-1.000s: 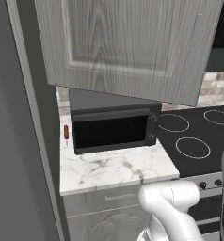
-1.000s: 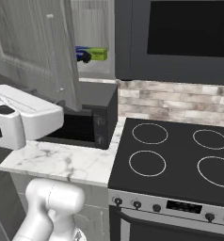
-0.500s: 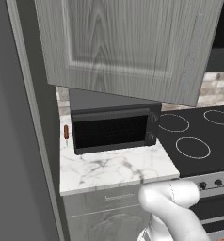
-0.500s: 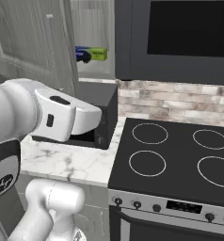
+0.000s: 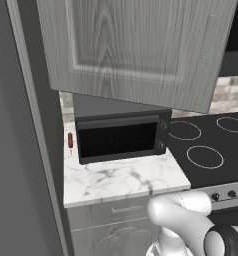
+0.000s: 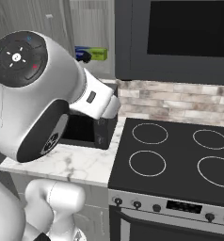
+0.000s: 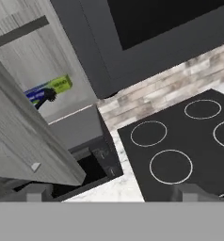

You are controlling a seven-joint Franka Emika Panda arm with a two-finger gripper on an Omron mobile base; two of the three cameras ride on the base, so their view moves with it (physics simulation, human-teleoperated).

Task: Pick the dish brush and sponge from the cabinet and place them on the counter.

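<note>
One cabinet [image 5: 136, 50] door hangs open above the toaster oven [image 5: 122, 138].

You have one cabinet [image 5: 136, 50], its single door swung open, and one long blue-and-green box [image 7: 49, 89] on the shelf inside. One dark dish brush [image 7: 47, 96] head shows just in front of that box; you can't make out the rest of it. One black toaster oven [image 5: 122, 137] sits on one white marble counter [image 5: 121, 180], with two knobs on its front. One small orange-red stick [image 5: 70, 141] stands beside the oven's left side. One black stovetop [image 6: 180, 155] gives you four ring burners. One dark microwave [image 6: 175, 37] hangs above it. Five stove knobs show along the front panel in the right base view.
</note>
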